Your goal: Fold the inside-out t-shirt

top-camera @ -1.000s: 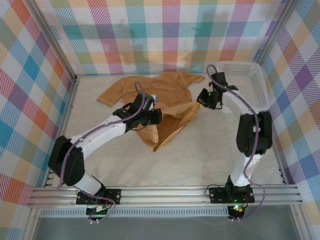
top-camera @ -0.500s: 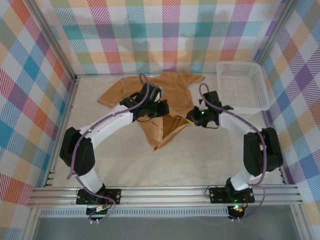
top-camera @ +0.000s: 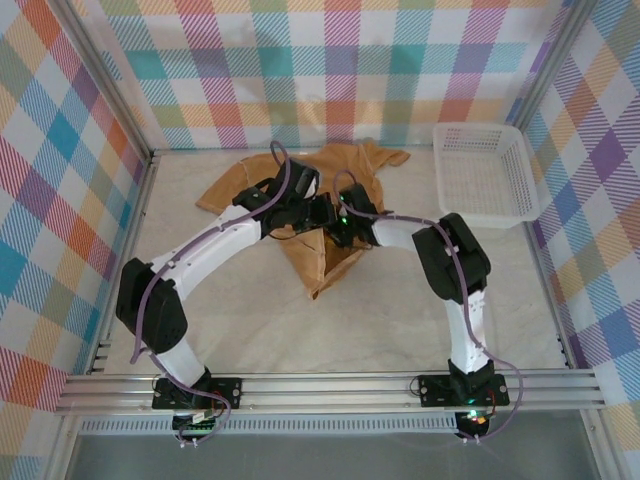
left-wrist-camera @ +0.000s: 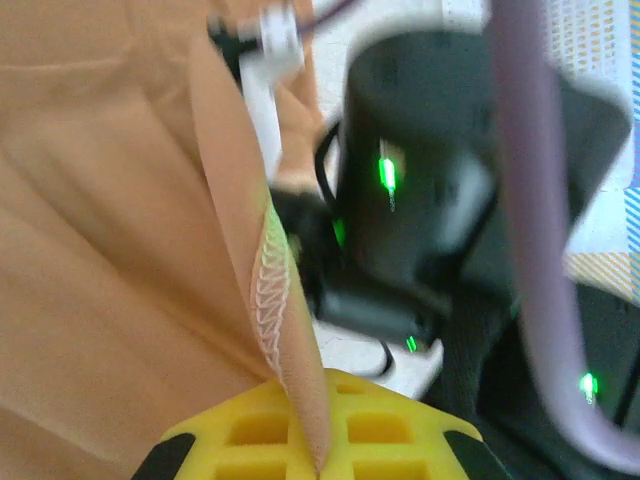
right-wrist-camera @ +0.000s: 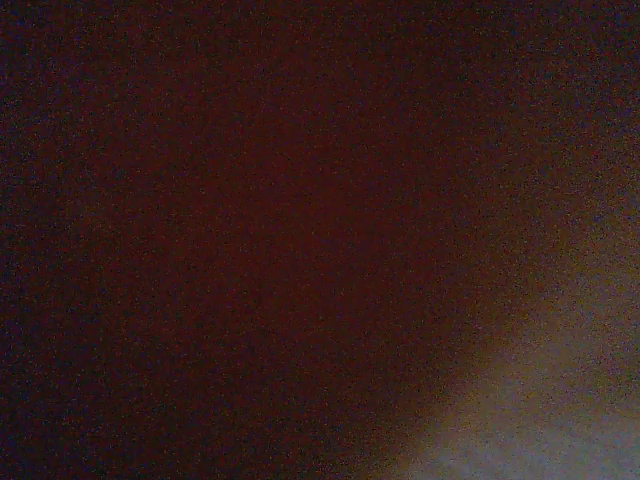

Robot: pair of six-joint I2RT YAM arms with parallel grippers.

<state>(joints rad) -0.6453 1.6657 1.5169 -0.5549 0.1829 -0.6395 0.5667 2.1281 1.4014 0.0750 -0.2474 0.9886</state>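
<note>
Looking down on the inside-out t-shirt lying rumpled across the far middle of the desk, one sleeve reaching out to the left and a folded flap trailing nearward to a point. Finding both tools meeting over the middle of that cloth, the left tool coming in from the left and the right tool from the right, the two just beside each other above the flap. Noting a white mesh basket sitting well apart from them at the far right corner of the desk.

Seeing, through the left wrist camera, soft mustard-brown knit draping in broad, shallow folds. Following a raised seam edge running down that view, its pale zigzag overlock stitching lying exposed. Making out the right arm's glossy black housing close behind the cloth, dotted with small green lights, and a thick purple cable crossing in front of it, all blurred.

Observing the left tool clamping together on the t-shirt, its yellow gridded fingers pinching that seam edge between them. Facing a dark reddish-brown blur with a paler patch at the lower right through the right wrist camera. Failing to tell the right tool's jaws as standing apart or together, or as gripping anything.
</note>
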